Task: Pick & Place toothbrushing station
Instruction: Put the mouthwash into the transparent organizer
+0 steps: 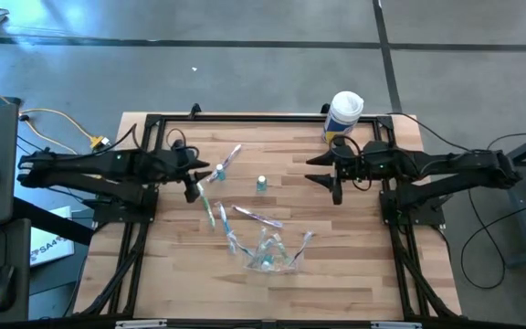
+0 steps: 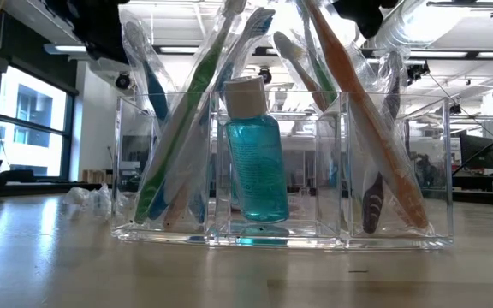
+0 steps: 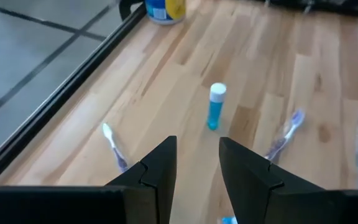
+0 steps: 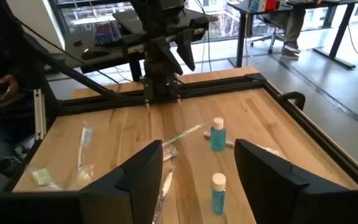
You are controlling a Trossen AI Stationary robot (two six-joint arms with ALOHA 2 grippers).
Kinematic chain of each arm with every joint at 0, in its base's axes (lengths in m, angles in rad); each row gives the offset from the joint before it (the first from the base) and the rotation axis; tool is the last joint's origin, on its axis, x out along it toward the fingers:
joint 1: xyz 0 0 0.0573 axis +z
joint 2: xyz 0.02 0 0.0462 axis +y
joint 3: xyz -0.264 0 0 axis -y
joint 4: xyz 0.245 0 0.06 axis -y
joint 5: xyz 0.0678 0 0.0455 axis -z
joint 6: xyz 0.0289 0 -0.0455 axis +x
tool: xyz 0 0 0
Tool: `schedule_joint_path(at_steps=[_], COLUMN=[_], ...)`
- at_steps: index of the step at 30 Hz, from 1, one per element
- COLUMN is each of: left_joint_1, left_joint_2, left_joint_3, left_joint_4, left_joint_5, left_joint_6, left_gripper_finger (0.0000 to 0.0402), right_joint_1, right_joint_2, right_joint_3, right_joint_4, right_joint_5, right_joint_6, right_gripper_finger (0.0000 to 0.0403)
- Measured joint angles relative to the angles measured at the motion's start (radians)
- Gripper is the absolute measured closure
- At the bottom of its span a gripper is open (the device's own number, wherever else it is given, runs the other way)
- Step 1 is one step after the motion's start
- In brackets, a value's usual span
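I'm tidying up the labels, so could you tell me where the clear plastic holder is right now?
In the high view the clear plastic holder sits near the table's front edge, about midway between both arms, with wrapped toothbrushes lying just behind it.

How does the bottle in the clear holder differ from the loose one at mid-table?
The holder bottle sits in the clear holder's middle compartment; the loose bottle stands on bare table. Toothbrushes flank the holder bottle; nothing touches the loose bottle. Both are upright, blue-filled, white-capped.
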Motion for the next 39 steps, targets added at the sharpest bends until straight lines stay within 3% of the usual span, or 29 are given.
schedule_joint_path(at_steps=[5,11,19,32,36,39], left_joint_1=[0.069,0.162,0.189,0.189,0.189,0.189], left_joint_2=[0.064,0.128,0.142,0.142,0.142,0.142], left_joint_3=[0.000,0.000,0.000,0.000,0.000,0.000], left_joint_4=[-0.009,0.011,-0.013,0.021,0.023,0.005], left_joint_5=[0.027,0.275,0.383,0.348,0.307,0.170], left_joint_6=[0.041,0.147,0.166,0.188,0.180,0.109], left_gripper_finger=[0.0281,0.0281,0.0281,0.0276,0.0242,0.0199], right_joint_1=[0.001,0.002,0.003,0.003,0.003,0.003], right_joint_2=[0.000,0.000,0.000,0.000,0.000,0.000], right_joint_3=[0.000,0.000,0.000,0.000,0.000,0.000], right_joint_4=[-0.021,-0.033,-0.045,-0.083,-0.084,-0.091], right_joint_5=[-0.003,-0.018,-0.019,-0.018,-0.018,-0.022], right_joint_6=[0.014,0.025,0.036,0.044,0.044,0.044], right_gripper_finger=[0.0210,0.0210,0.0210,0.0210,0.0210,0.0210])
